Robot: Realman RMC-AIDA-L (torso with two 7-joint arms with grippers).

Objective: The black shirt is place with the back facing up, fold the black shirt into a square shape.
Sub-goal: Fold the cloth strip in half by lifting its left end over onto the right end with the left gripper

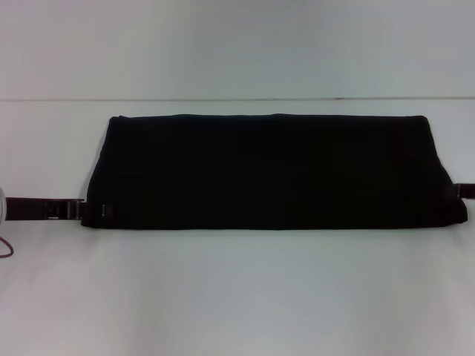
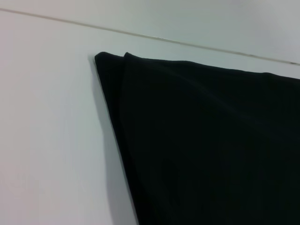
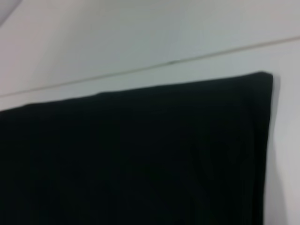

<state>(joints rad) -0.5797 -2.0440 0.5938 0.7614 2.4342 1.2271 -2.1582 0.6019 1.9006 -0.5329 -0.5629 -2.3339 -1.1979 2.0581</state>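
- One left end effector (image 1: 93, 211) reaches in low from 9 o'clock of the head view, a dark jointed bar lying close to the worktop (image 1: 237, 297). Its tip meets the near left corner of the black shirt (image 1: 274, 170). Whether its fingers are spread or pinched on the cloth cannot be told, since dark parts merge with dark fabric there.
- One black shirt lies flat at the centre of the head view, folded into a long, wide band that runs from 9 o'clock to 3 o'clock. Its far edge is straight, its near edge slightly bowed, and both short ends slant outward toward the robot.
- The left wrist view shows the shirt's far left corner (image 2: 110, 63) with two stacked layers, the upper edge set slightly in from the lower.
- The right wrist view shows the shirt's far right corner (image 3: 262, 79) lying flat on the pale surface, with a narrow folded strip along that short end.
- One right end effector (image 1: 465, 190) shows only as a short dark bar at 3 o'clock, touching the shirt's right end. Its grip cannot be told.
- One white worktop carries the shirt. A thin seam line (image 1: 237, 99) crosses it just beyond the shirt's far edge.
- No container appears in any view.
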